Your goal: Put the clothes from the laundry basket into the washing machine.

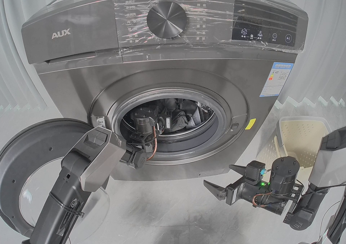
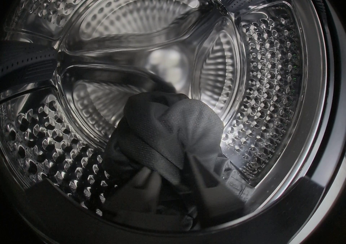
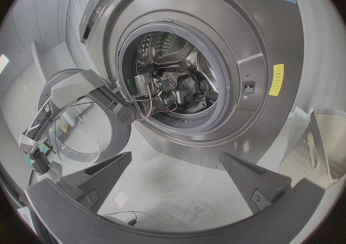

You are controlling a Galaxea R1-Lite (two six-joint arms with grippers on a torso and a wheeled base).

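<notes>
One garment (image 2: 169, 136) at my left gripper (image 1: 172, 121) inside drum (image 2: 270, 75), hold unclear; best release low toward 6 o'clock, retreat straight; right gripper (image 1: 218, 175) gapes empty at 4 o'clock.

The right arm (image 1: 329, 162) covers part of the laundry basket (image 1: 302, 136); the left arm (image 1: 97, 154) hides some clothes (image 1: 183, 117).

washing machine (image 1: 202, 72): 1 | laundry basket (image 1: 303, 136): 1 | dark clothes (image 2: 173, 129): perhaps 2, bundled

Bright, even light fell on the washing machine (image 1: 72, 86), glare streaking its wrapped panel (image 1: 216, 14); the drum (image 2: 266, 75) lay dim and glinting; wrist views curved at edges.
</notes>
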